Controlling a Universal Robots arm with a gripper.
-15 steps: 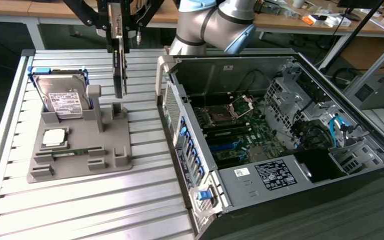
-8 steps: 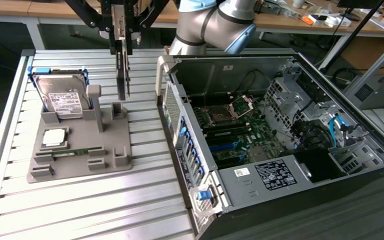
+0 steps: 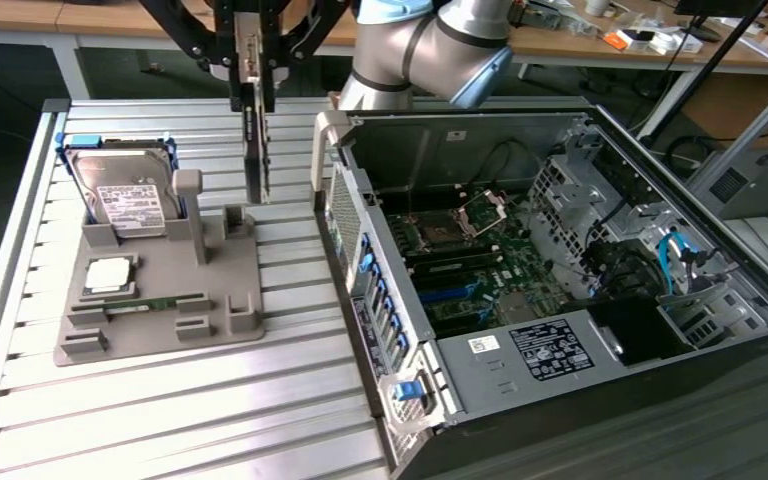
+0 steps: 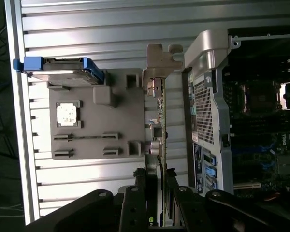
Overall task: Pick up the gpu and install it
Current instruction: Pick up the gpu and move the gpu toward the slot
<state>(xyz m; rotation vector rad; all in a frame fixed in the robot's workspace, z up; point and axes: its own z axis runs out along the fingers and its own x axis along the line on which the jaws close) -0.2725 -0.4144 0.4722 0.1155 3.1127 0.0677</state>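
**Holding the gpu aloft between holder and case**

From the exterior view, the end effector (image 3: 255, 100) is clamped on the upper part of the gpu (image 3: 259, 150). The card hangs upright and edge-on at about eleven o'clock in the picture, clear of the counter (image 3: 157, 400). The grey holder (image 3: 157, 300), with the hard drive (image 3: 124, 195) standing in it, sits at the card's seven o'clock. The open computer case (image 3: 371, 300) lies at its four o'clock, with the motherboard (image 3: 471, 270) exposed.

From the wrist view, the jaws pinch the gpu (image 4: 160, 130) on both faces, and its silver bracket (image 4: 159, 58) is at the far end. The card hangs between the holder (image 4: 96, 125) and the case wall (image 4: 205, 106).

I'd say the pick-up is done and the carry is in hand, since the card isn't over the case yet. Installing it, I reckon, calls for a shift toward three o'clock over the open side. The connector edge then has to line up with a motherboard slot, and the bracket with the rear panel.
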